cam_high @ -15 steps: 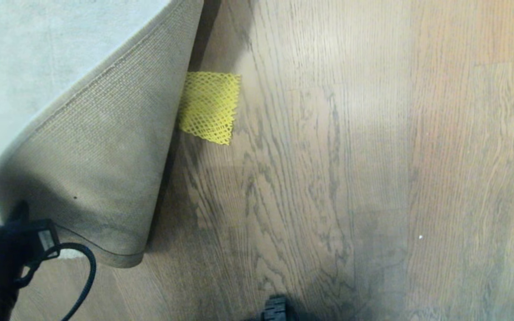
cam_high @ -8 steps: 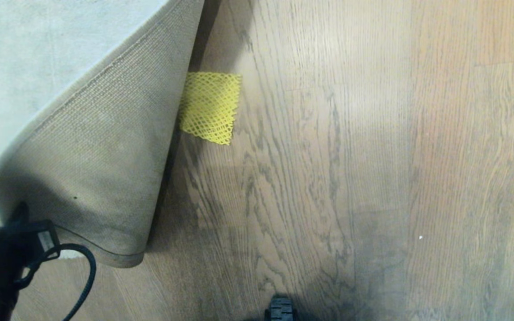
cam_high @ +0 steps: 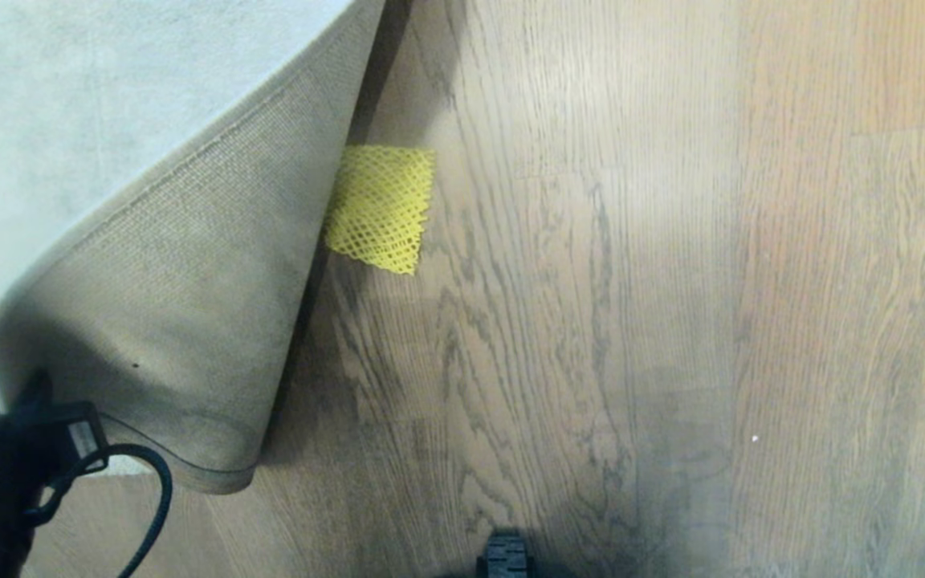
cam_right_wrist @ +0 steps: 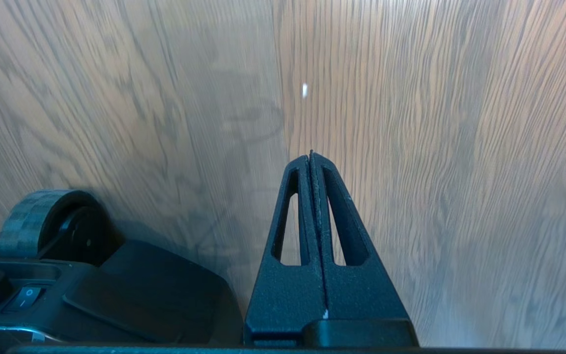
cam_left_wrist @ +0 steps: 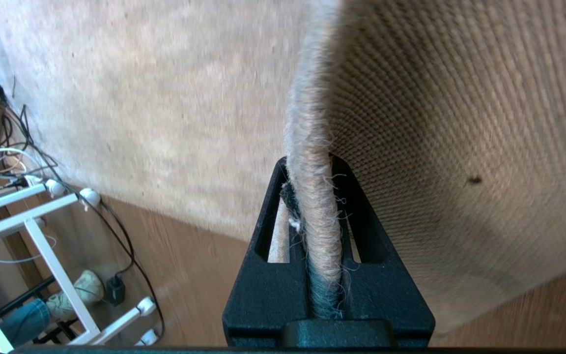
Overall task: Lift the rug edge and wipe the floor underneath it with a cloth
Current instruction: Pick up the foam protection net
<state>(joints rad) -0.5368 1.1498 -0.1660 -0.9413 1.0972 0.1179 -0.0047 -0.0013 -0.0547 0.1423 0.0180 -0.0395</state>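
Left gripper (cam_left_wrist: 307, 167) clamps the rug edge (cam_left_wrist: 307, 118) up; right gripper (cam_right_wrist: 311, 156) clenched empty, cloth (cam_high: 381, 207) untouched, floor (cam_high: 631, 281) unwiped.

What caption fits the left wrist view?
Left tool shut on the rug edge, backing turned up above the floor.

Rug edge (cam_high: 189, 321) folded up at left; cloth (cam_high: 382, 209) on floor (cam_high: 631, 281) just beside it, right.

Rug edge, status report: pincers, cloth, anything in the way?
Left pincer shut on rug edge, backing up. Right pincer shut, empty, over floor. Cloth on floor beside the fold, untouched. Nothing in the way.
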